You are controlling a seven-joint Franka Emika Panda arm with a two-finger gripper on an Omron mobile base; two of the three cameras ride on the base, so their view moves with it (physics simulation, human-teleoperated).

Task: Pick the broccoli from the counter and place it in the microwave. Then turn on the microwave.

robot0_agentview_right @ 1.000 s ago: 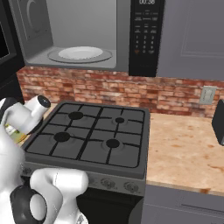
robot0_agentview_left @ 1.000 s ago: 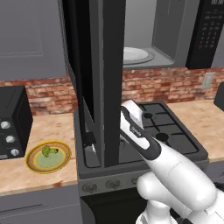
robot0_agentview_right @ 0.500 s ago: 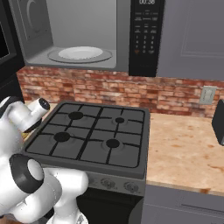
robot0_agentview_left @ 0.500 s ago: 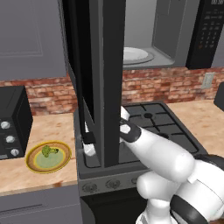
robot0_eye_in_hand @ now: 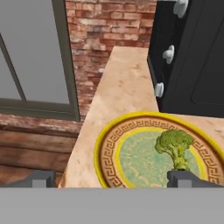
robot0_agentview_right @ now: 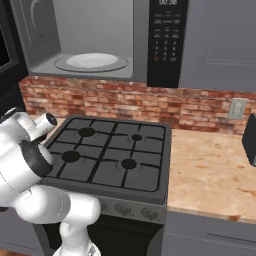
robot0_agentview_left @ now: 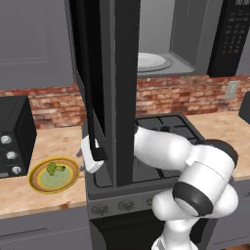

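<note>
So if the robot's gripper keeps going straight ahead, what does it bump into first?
Probably the round yellow-rimmed green plate, near the small green broccoli floret; the open gripper points at it, though depth is unclear.

A green broccoli is seen on a yellow-rimmed, key-patterned green plate, beside it tan stone-look counter and red brick wall.

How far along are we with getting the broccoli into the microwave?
Done: the microwave door is open, a white plate on the turntable. In hand: the open gripper is nearing the broccoli, which sits untouched on the plate on the counter; one of its fingers is just below it. Left: grasp, carry to the microwave, close the door, start it.
</note>
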